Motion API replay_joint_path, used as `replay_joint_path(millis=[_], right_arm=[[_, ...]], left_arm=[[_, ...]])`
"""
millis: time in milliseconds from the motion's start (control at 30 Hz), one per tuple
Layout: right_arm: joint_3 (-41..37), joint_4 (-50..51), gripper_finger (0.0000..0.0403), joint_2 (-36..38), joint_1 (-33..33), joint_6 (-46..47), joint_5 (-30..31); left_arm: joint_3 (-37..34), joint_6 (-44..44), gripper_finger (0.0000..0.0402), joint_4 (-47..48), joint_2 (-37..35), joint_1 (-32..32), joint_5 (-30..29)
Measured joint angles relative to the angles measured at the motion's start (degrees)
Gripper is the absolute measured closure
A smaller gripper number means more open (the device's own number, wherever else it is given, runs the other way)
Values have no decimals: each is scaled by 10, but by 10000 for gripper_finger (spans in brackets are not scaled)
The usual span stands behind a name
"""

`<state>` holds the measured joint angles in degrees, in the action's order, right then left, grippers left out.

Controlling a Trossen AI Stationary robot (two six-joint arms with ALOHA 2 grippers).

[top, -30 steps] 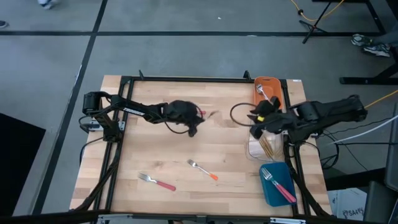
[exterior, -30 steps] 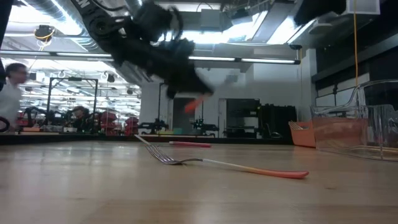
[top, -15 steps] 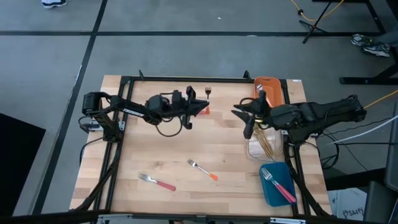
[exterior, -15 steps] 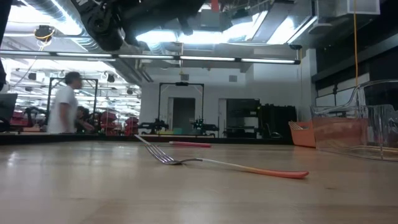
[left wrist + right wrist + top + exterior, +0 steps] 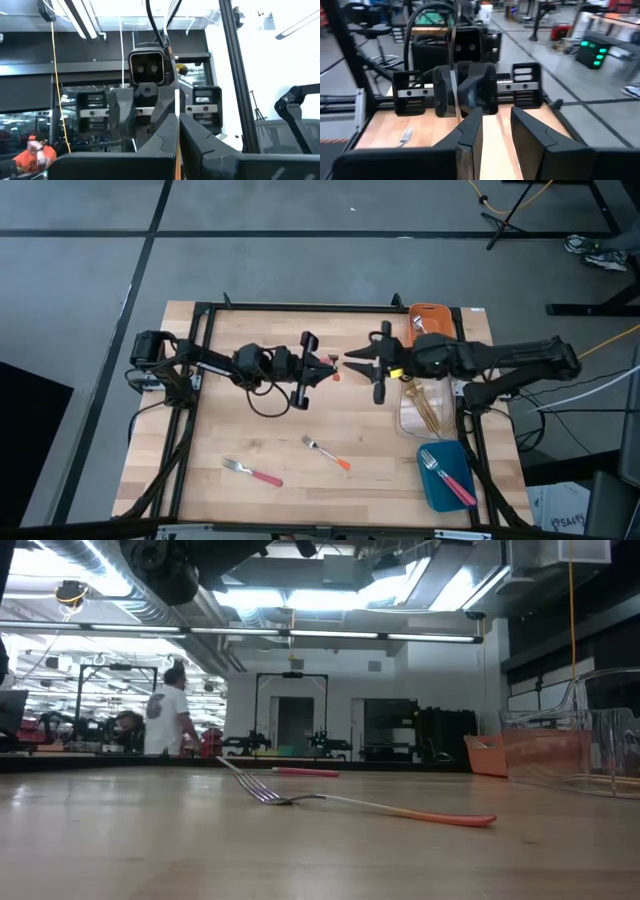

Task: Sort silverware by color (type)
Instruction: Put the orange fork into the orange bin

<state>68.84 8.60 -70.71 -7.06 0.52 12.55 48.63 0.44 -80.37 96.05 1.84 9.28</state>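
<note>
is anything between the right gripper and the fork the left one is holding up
Nothing visible. The left gripper, shut on the fork, faces the open right gripper above the table's far middle, with only open air in the gap between them.

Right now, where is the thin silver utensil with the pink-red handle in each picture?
High view: the utensil, mid-table in the left gripper.
Low view: not in it.
Left wrist view: utensil edge-on between that gripper's fingers.
Right wrist view: utensil upright ahead.
Landmark: open right gripper.
</note>
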Motion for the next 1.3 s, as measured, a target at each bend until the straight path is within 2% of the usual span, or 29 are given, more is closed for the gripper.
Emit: replay_joint_path(millis=[200, 1000, 1300], right_arm=[[0, 0, 313, -16, 8, -25, -76], [-1, 80, 313, 0, 7, -38, -97], [0, 76, 313, 1, 7, -35, -112]], left_arm=[[1, 17, 401, 13, 0, -9, -10], [1, 17, 401, 143, 0, -9, 2], [0, 18, 401, 171, 1, -8, -17]])
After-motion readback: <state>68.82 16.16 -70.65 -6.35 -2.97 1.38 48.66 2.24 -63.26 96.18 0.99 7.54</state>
